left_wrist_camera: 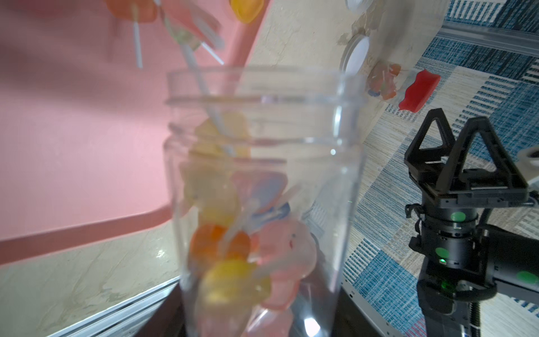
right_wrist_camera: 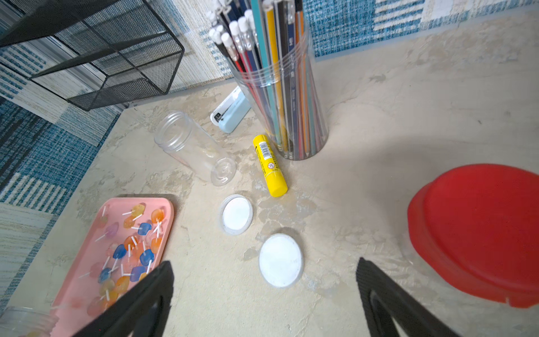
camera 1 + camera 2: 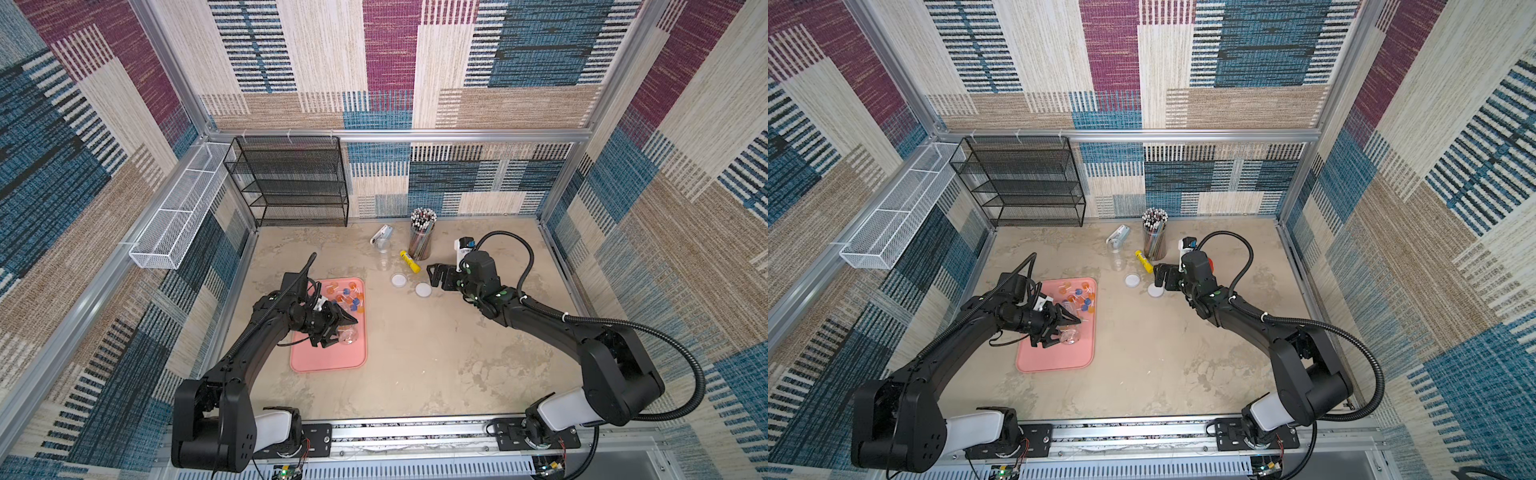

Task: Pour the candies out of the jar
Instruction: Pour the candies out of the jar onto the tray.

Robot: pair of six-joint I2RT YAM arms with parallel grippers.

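Observation:
My left gripper (image 3: pixel 338 330) is shut on a clear plastic jar (image 3: pixel 348 335), held tilted low over the pink tray (image 3: pixel 328 359). In the left wrist view the jar (image 1: pixel 262 175) fills the middle, with several candies (image 1: pixel 230 251) still inside and its body hiding the jaws. More candies (image 3: pixel 347 297) lie loose on the tray's far half, and they show in the right wrist view too (image 2: pixel 131 251). My right gripper (image 3: pixel 434 276) stands open above the table near two white lids, with nothing between its fingers (image 2: pixel 157 280).
An empty clear jar (image 2: pixel 192 148) stands upright. Near it are two white lids (image 2: pixel 235 214) (image 2: pixel 280 260), a yellow glue stick (image 2: pixel 269 164), a pencil holder (image 2: pixel 285 102), a pale blue stapler (image 2: pixel 230 112) and a red lid (image 2: pixel 478 233). A black mesh shelf (image 3: pixel 291 183) stands at the back left.

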